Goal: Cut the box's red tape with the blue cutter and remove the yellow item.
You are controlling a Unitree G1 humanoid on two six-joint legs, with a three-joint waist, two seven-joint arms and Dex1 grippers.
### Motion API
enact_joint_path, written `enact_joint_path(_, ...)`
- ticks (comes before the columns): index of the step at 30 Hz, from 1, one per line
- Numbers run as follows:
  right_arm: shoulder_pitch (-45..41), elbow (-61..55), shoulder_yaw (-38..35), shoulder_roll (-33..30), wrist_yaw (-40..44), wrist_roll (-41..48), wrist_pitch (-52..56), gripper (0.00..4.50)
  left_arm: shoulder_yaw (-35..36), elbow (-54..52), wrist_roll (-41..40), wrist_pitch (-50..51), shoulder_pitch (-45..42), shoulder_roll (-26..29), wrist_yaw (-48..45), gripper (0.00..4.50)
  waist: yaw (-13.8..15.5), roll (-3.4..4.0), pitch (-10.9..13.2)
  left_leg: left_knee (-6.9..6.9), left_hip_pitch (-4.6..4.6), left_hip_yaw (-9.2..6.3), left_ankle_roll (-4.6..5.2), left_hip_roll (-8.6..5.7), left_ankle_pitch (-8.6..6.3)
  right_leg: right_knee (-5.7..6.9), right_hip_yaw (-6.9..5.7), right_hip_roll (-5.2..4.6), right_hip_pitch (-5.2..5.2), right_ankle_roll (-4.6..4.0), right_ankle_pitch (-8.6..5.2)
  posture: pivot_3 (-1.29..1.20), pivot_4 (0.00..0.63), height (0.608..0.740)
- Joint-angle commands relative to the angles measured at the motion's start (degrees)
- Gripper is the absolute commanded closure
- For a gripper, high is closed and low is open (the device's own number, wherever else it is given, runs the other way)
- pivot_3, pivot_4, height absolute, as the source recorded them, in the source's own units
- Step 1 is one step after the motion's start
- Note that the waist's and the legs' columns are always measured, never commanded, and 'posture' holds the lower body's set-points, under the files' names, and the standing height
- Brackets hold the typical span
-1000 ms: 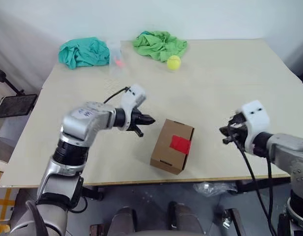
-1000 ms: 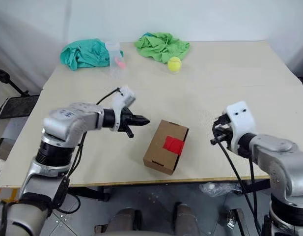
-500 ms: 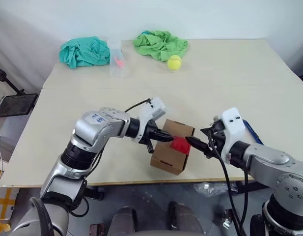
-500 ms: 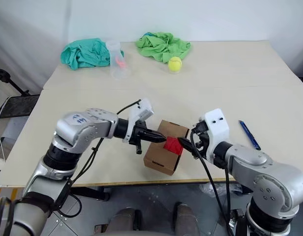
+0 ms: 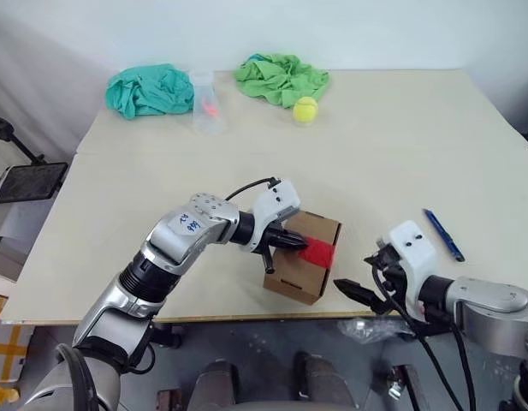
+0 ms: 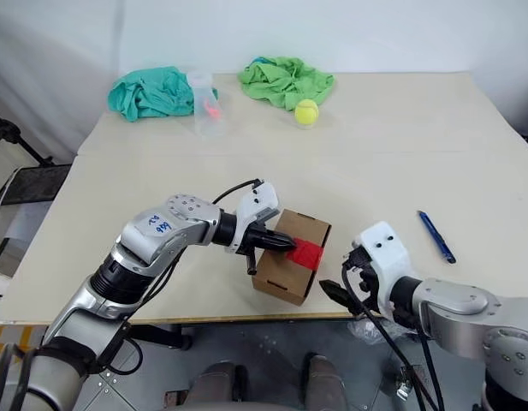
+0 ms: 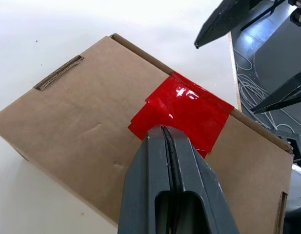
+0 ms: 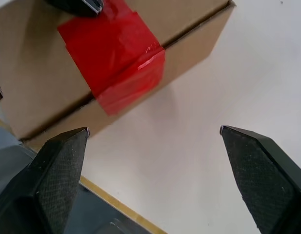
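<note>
The brown box [image 5: 289,267] lies near the table's front edge, with the red tape [image 5: 317,253] over its right top edge and side. My left gripper [image 5: 299,244] is shut and empty, its tip over the box top at the tape's [image 7: 185,108] edge; whether it touches I cannot tell. To the right of the box, my right gripper [image 5: 359,274] stands wide open and empty, apart from the box [image 8: 28,73] and facing its taped [image 8: 111,48] side. The blue cutter [image 5: 442,235] lies loose on the table to the right of that gripper. The yellow item is hidden.
A fuzzy tennis ball [image 5: 305,109], a green cloth [image 5: 281,77], a teal cloth [image 5: 148,89] and a clear plastic cup [image 5: 204,101] sit along the back of the table [image 5: 392,145]. The table's front edge runs just below the box and right gripper.
My left gripper moved right from beside the box onto its top at the tape. My right gripper swung in toward the box, then opened and drew back. The cutter now lies on the table.
</note>
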Motion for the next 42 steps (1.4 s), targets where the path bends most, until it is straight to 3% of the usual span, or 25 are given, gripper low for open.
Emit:
enact_joint_path(1, -2.14, 2.51, -0.01, -3.57, -5.51, 7.39, -4.90, 0.01, -0.85, 0.16, 1.68, -0.27, 0.60, -0.11, 0.27, 4.50, -0.01, 0.00, 0.00, 0.00, 0.00, 0.00, 0.00, 0.00, 0.00, 0.00, 0.00, 0.00, 0.00, 0.00, 0.00, 0.00, 0.150, 0.740)
enact_joint_path(5, -2.18, 6.04, 3.33, -9.98, -13.53, 17.24, -13.40, 0.01, 0.01, 1.45, 3.34, -0.38, 0.10, -0.64, 2.07, 4.50, 0.06, -0.05, 0.03, 0.00, 0.00, 0.00, 0.00, 0.00, 0.00, -0.01, -0.01, 0.01, 0.01, 0.01, 0.00, 0.00, 0.150, 0.740)
enact_joint_path(13, 1.78, 8.64, 10.07, -18.12, -19.19, 19.89, -22.21, 0.01, 8.80, 5.07, 2.20, 1.45, -0.62, -1.00, 6.42, 4.50, -0.15, -0.14, 0.08, 0.01, -0.01, 0.02, 0.01, 0.01, 0.00, -0.07, 0.00, 0.02, 0.01, 0.07, 0.04, 0.00, 0.150, 0.740)
enact_joint_path(21, -0.61, 11.36, 17.44, -18.09, -16.70, 14.47, -24.70, 0.01, 4.08, 4.20, 4.54, 1.76, 2.89, 4.96, 3.19, 4.50, 0.01, -0.13, 0.07, -0.02, -0.01, 0.01, 0.02, 0.04, -0.01, -0.12, -0.03, 0.05, 0.02, 0.04, 0.02, 0.00, 0.150, 0.740)
enact_joint_path(25, -3.75, 12.90, 20.26, -16.55, -15.80, 12.16, -24.71, 0.01, 4.64, 3.24, 5.11, 1.47, 3.52, 4.37, 4.15, 4.50, 0.25, -0.15, 0.08, -0.01, -0.15, 0.00, 0.04, 0.04, -0.02, -0.14, -0.05, 0.02, -0.08, 0.04, 0.02, 0.00, 0.150, 0.740)
enact_joint_path(28, -4.84, 13.76, 20.85, -16.13, -15.55, 10.95, -24.43, 0.01, 4.98, 4.04, 5.60, 1.01, 2.73, 3.30, 4.48, 4.50, 0.39, -0.14, 0.08, 0.21, -0.88, -0.04, 0.02, 0.01, 0.01, 0.04, -0.03, 0.00, -0.72, 0.18, 0.10, 0.00, 0.150, 0.740)
enact_joint_path(36, -6.64, 14.63, 20.01, -16.17, -14.44, 8.39, -23.92, 0.01, 6.54, 4.90, 4.86, 1.72, -1.13, -1.08, 5.14, 4.50, 0.25, -0.15, 0.08, 0.19, -0.87, 0.05, 0.05, 0.00, -0.01, 0.03, -0.03, 0.01, -0.73, 0.20, 0.12, 0.00, 0.150, 0.740)
enact_joint_path(42, -6.63, 15.10, 14.75, -20.66, -13.98, 9.33, -23.22, 0.01, 9.25, 3.06, 2.46, 5.61, -5.67, -3.45, 4.83, 4.50, 0.32, -0.14, 0.08, 0.19, -0.86, 0.05, 0.05, 0.00, -0.01, 0.00, -0.03, 0.02, -0.72, 0.20, 0.11, 0.00, 0.150, 0.740)
